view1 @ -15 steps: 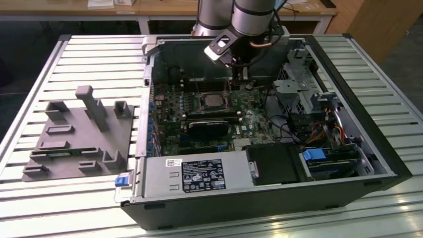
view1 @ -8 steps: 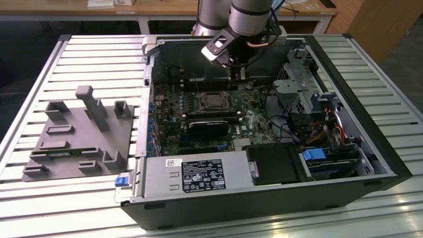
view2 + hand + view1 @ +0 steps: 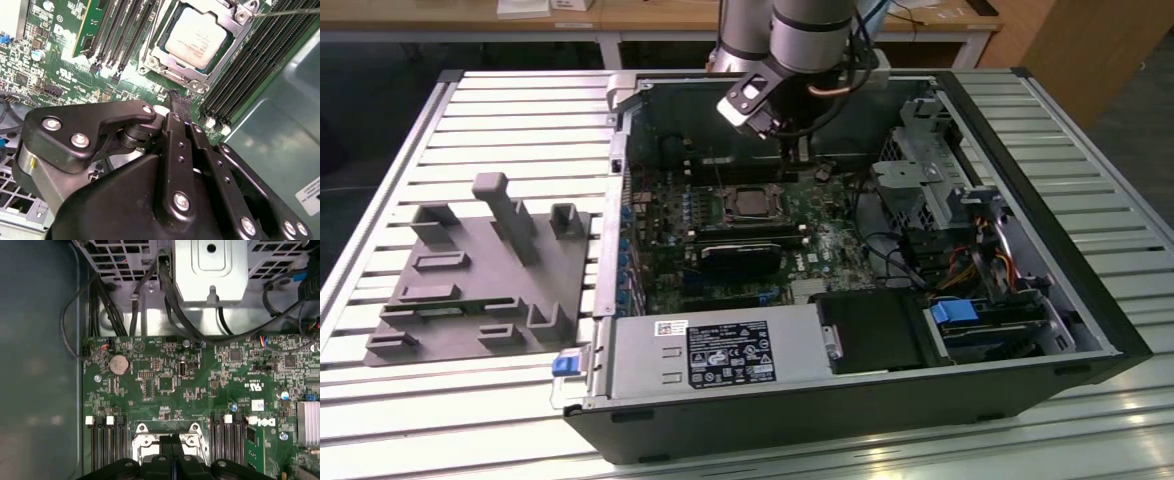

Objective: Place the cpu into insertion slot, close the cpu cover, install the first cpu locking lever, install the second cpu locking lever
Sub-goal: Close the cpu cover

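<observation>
Exterior view: a slatted desk (image 3: 494, 100) carries the open computer case (image 3: 854, 420), grey fixture (image 3: 480, 270) at its nine o'clock; pincer (image 3: 791, 160) clenched near the cpu (image 3: 750, 203).

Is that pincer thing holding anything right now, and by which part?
Nothing. The pincer is shut, with nothing between its tips; the cpu sits apart from it.

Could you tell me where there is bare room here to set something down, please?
The slatted table is bare behind the grey fixture, on the exterior view's left of the computer case, and along the strip in front of it. Inside is crowded: memory slots flank the cpu, with the gripper just beside it.
</observation>
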### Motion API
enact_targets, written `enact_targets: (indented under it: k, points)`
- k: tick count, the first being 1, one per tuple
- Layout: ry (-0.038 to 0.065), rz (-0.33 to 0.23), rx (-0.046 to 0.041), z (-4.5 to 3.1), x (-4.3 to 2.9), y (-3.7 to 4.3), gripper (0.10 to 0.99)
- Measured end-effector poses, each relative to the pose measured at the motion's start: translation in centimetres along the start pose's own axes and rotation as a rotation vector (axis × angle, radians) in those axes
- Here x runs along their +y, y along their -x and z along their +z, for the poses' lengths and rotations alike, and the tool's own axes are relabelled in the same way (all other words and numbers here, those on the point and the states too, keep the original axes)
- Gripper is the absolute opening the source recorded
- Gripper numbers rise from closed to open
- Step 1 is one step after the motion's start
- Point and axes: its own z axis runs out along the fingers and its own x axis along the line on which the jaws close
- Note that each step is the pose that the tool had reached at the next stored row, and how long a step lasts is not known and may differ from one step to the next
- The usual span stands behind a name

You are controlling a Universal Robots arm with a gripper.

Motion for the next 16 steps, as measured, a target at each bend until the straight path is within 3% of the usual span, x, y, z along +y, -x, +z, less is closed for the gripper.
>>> enact_targets:
  k: [3, 16]
  points:
    - [0.012, 0.0, 0.0005, 0.11, -0.64, 0.03, 0.106]
    - [0.013, 0.0, 0.0005, 0.95, -2.32, 0.11, 0.106]
